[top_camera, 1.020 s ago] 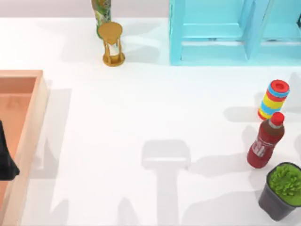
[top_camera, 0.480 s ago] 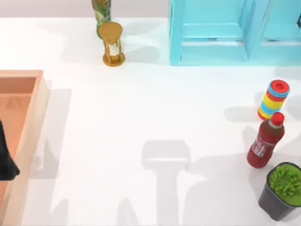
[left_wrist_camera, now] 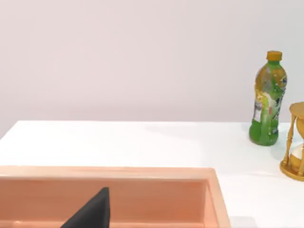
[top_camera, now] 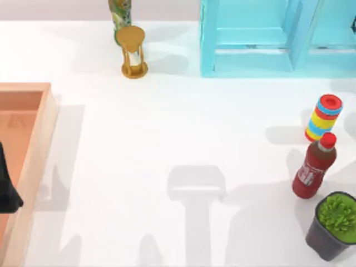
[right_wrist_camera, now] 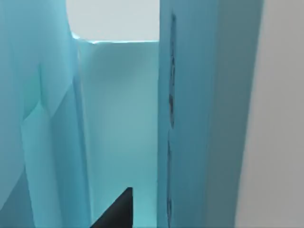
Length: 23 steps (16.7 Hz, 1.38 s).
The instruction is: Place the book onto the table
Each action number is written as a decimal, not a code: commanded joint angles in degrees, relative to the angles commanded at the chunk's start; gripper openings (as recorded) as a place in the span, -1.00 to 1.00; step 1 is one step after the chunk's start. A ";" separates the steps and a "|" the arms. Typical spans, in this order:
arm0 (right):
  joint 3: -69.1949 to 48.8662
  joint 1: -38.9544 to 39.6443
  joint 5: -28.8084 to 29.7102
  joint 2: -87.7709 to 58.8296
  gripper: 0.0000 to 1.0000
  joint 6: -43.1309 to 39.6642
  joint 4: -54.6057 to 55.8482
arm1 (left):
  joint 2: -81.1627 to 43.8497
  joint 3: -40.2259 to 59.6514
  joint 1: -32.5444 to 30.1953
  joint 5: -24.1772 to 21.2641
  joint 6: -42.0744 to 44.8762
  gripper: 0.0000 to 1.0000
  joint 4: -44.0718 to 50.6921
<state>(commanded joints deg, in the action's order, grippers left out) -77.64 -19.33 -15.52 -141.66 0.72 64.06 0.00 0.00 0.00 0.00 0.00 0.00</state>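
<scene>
The left end effector (top_camera: 6,186) is matte black — a plain, tapering wedge. The right end effector (right_wrist_camera: 116,211) looks alike — dark, pointed, unmarked.

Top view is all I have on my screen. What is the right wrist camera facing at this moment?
Observer: Light-blue panels of the shelf unit, seen from close up. The dark tip of the right end effector is in front of them.
Operator: And the left wrist camera?
Observer: The left end effector hangs over the inside of the wooden tray. It faces the green bottle, which stands upright with an orange cap beside the hourglass.
</scene>
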 joint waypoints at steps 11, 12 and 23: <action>0.00 0.00 0.00 0.00 -0.81 0.00 0.00 | 0.00 0.00 0.00 0.00 0.00 1.00 0.00; 0.00 0.00 0.00 0.00 -0.96 0.00 0.00 | 0.00 0.00 0.00 0.00 0.00 1.00 0.00; 0.49 -0.45 -0.12 0.88 -1.00 0.05 -0.47 | 0.00 0.00 0.00 0.00 0.00 1.00 0.00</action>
<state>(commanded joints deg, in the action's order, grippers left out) -77.15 -19.79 -15.64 -140.78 0.76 63.59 0.00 0.00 0.00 0.00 0.00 0.00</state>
